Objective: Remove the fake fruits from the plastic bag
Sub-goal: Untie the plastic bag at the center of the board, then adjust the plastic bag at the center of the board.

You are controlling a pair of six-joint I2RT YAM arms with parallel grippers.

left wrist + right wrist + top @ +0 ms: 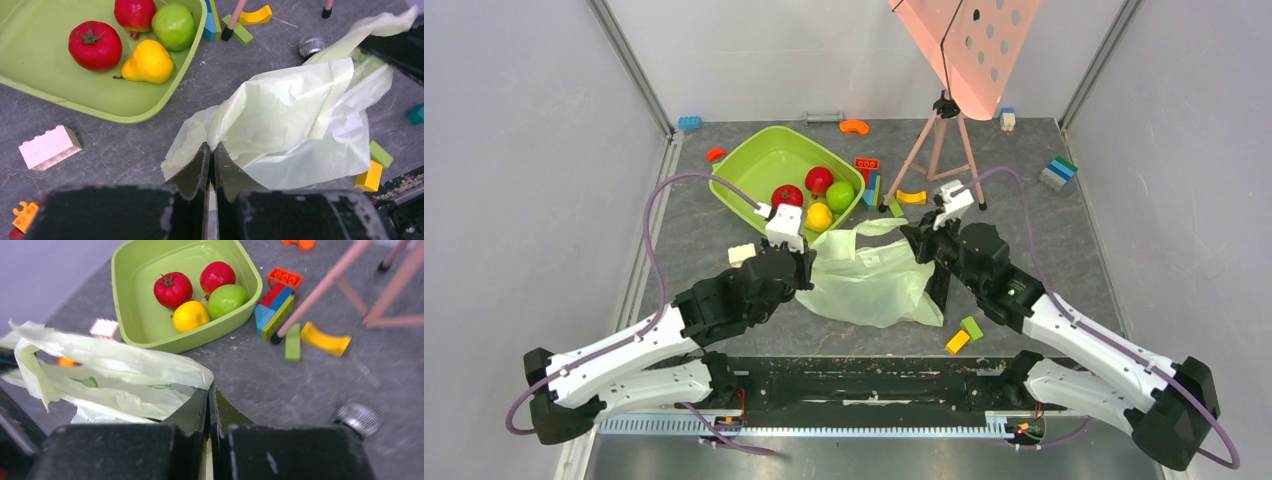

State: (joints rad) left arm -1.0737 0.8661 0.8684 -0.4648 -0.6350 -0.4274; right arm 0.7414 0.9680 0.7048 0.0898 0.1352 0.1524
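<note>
The crumpled plastic bag [869, 280] folds over itself, so its inside cannot be seen.

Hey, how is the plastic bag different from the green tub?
The plastic bag is thin, crumpled and translucent pale green; the tub is rigid, opaque and brighter lime. The bag is pinched by the left gripper and right gripper; the tub is untouched. The tub shows four fruits; the bag's contents are hidden. Both are green.

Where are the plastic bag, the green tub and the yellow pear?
plastic bag [869, 285], top external view, middle of the crumpled sheet.
green tub [759, 165], top external view, bare inner floor.
yellow pear [148, 62], left wrist view, its rounded body.
</note>
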